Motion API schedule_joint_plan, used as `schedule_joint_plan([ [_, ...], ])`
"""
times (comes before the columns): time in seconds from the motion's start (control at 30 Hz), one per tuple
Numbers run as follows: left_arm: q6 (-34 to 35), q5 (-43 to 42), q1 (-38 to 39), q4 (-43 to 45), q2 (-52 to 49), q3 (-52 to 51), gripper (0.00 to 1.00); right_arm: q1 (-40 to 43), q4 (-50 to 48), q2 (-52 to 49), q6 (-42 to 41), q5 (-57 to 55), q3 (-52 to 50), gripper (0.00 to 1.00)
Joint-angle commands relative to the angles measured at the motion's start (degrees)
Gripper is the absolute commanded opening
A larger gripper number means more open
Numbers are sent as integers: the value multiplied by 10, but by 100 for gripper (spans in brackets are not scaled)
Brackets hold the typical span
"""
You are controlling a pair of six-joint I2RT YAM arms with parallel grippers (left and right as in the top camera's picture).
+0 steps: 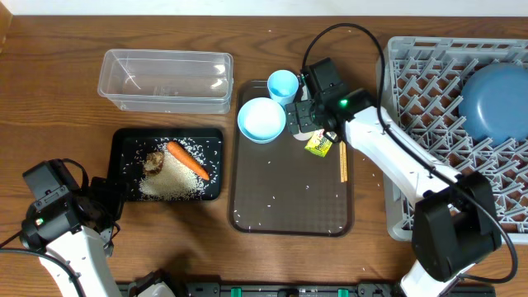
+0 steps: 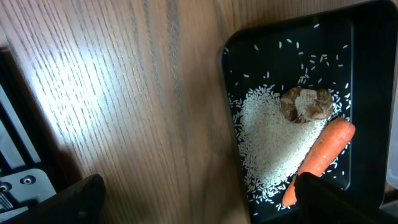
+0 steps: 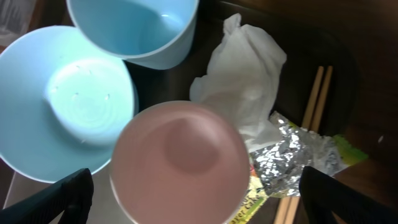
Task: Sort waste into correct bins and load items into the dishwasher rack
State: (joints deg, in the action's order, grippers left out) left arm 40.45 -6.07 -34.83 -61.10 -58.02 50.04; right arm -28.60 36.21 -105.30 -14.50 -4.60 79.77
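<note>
The black tray bin [image 1: 213, 140] holds white rice [image 2: 273, 143], a brown food lump [image 2: 305, 104] and an orange carrot [image 2: 320, 155]. My left gripper [image 2: 202, 202] is open, above the table at that tray's left edge. The clear tub bin [image 1: 165, 78] stands behind it. My right gripper [image 3: 199, 196] is open, its fingers on either side of the pinkish-white cup [image 3: 183, 162] from above. Around the cup are the light-blue cup [image 3: 134, 28], the pale bowl [image 3: 62, 106], crumpled white paper [image 3: 245, 81], the yellow-green wrapper [image 3: 298, 155] and chopsticks [image 3: 317, 93]. The blue bowl [image 1: 495, 103] sits in the grey dishwasher rack [image 1: 429, 74].
The cups, bowl, wrapper and chopsticks lie at the back of a flat brown serving tray [image 1: 293, 190] with a few rice grains on it. The right arm [image 1: 388, 157] reaches across from the rack side. The left arm base [image 1: 54, 214] is at the front left.
</note>
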Motion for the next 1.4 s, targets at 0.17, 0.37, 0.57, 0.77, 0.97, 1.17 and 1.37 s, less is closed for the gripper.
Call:
schedule_joint_plan([
  [0.17,-3,1,-3,-1,0,-1,98,-24,5,-9,-13,-10,3,99],
  [0.37,-3,1,-3,-1,0,-1,98,-27,2,-28,-14,-13,3,99],
  [0.57,-3,1,-3,-1,0,-1,98,-26,4,-31,-22,-68,4,99],
  [0.77,-3,1,-3,-1,0,-1,98,-26,3,-2,-37,-27,4,99],
  [0.97,-3,1,-3,-1,0,-1,98,-23,0,78,-37,32,4,99],
  [1.17,-3,1,-3,-1,0,-1,98,13,31,186,-50,19,4,99],
  [1.37,-3,1,-3,-1,0,-1,98,120,110,251,-82,-48,4,99],
])
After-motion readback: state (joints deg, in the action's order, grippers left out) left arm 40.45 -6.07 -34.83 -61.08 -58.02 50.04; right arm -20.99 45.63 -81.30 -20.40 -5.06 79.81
